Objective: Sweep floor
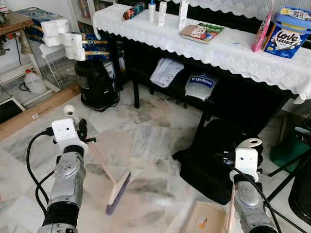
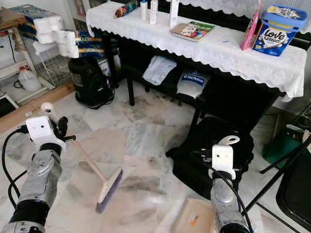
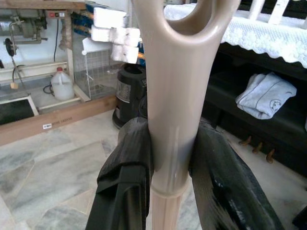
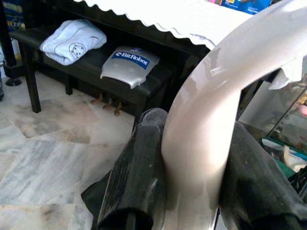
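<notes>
Broom with a beige plastic handle and purple bristles [image 1: 118, 190] leans across the grey marble floor [image 1: 150, 141], its head resting on the tiles between the two arms. The left gripper [image 3: 172, 167] is clamped around the upper handle; the left wrist view shows both black fingers [image 3: 127, 182] pressing on it, just below the hanging loop. The right gripper [image 4: 192, 191] squeezes the curved cream handle of a beige dustpan [image 1: 206, 219]; the dustpan's tray is seen from the head views, low beside a black bag [image 1: 209, 160].
</notes>
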`<state>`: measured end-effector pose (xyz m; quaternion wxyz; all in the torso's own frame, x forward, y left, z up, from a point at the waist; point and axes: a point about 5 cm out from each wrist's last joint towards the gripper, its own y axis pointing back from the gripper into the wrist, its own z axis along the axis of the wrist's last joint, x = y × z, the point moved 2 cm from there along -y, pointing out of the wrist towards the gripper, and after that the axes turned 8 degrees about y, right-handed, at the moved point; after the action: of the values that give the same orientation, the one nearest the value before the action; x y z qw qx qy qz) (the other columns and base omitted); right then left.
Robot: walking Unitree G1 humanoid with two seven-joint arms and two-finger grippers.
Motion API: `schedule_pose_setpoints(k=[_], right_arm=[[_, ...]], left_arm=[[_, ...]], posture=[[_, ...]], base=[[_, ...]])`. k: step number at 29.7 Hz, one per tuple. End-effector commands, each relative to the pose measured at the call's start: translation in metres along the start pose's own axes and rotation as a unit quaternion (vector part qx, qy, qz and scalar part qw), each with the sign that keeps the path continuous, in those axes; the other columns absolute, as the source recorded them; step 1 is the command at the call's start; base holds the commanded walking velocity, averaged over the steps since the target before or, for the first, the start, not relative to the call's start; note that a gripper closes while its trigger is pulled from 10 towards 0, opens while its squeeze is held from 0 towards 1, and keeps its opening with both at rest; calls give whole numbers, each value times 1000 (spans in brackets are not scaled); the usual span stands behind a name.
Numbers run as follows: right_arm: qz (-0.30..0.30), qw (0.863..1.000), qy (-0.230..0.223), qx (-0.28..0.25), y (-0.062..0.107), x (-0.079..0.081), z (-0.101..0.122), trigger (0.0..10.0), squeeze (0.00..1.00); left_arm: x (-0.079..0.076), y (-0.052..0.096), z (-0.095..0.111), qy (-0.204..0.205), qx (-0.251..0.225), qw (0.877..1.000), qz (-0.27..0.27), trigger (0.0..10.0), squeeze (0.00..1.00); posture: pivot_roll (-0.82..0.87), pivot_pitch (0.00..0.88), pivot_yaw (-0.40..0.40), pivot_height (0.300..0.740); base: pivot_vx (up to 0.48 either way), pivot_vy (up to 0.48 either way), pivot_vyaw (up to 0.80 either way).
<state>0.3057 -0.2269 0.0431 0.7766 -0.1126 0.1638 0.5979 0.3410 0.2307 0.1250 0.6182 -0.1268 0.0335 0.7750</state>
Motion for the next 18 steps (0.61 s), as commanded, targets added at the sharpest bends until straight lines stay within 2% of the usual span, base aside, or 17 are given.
schedule_pose_setpoints(k=[1,9,18], right_arm=[[4,1000,5,-19,-4,0,7,10000,0],[28,998,36,-38,-4,11,11,10000,0],[25,998,35,-47,-4,16,14,10000,0]], left_arm=[[-2,-5,16,5,-25,1000,-6,10000,0],[0,-4,20,6,-25,1000,-9,10000,0],[1,-2,23,5,-25,1000,-14,10000,0]], posture=[[46,86,-8,740],[58,101,1,740],[69,119,11,740]], base=[[0,0,0],[0,0,0],[0,0,0]])
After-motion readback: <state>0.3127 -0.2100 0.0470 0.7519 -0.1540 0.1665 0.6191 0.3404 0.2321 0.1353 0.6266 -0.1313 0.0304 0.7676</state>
